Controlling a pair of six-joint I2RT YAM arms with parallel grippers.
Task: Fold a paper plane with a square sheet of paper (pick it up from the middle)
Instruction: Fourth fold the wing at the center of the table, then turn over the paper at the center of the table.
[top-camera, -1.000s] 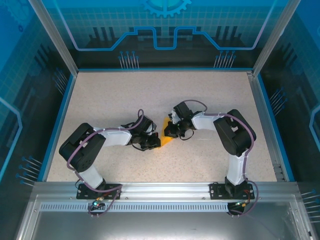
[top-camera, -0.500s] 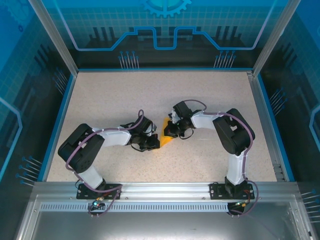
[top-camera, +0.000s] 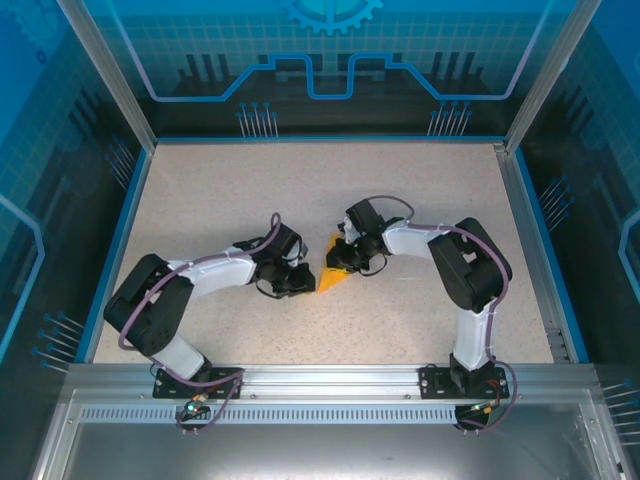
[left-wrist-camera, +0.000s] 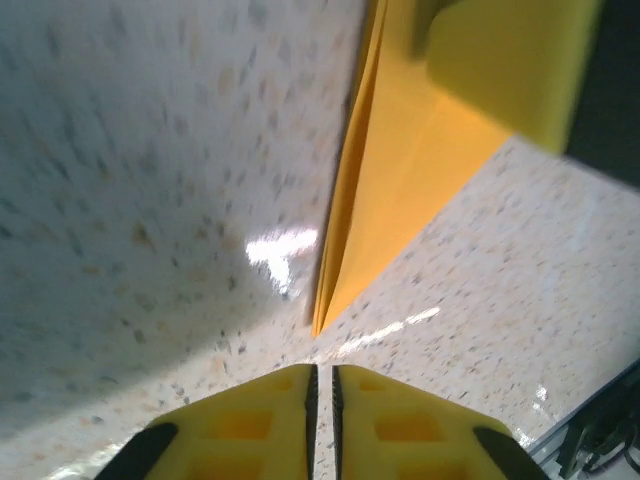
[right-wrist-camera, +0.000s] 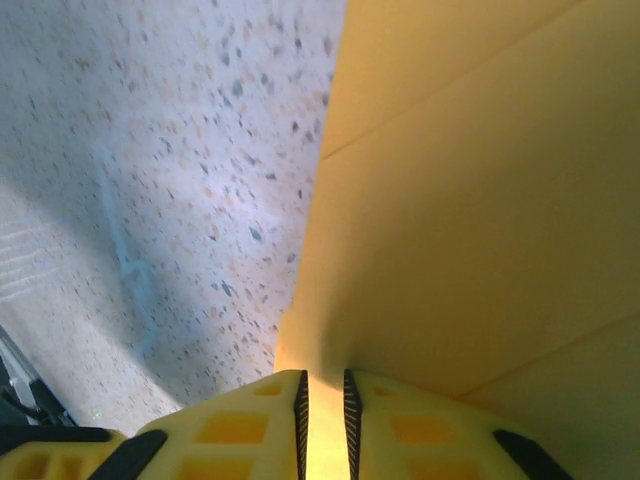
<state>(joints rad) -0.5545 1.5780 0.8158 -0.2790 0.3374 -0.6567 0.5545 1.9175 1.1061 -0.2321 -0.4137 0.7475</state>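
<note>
The right jaws are opening at the wide end of the paper plane (top-camera: 330, 277) on the desk (top-camera: 230, 190) — the left jaws, pressed together and empty, sit just beside its pointed tip.

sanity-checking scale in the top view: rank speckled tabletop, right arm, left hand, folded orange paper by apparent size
1. speckled beige tabletop
2. white-and-black right arm
3. black left hand and folded orange-yellow paper: look about alike, the paper partly covered, so unranked
</note>
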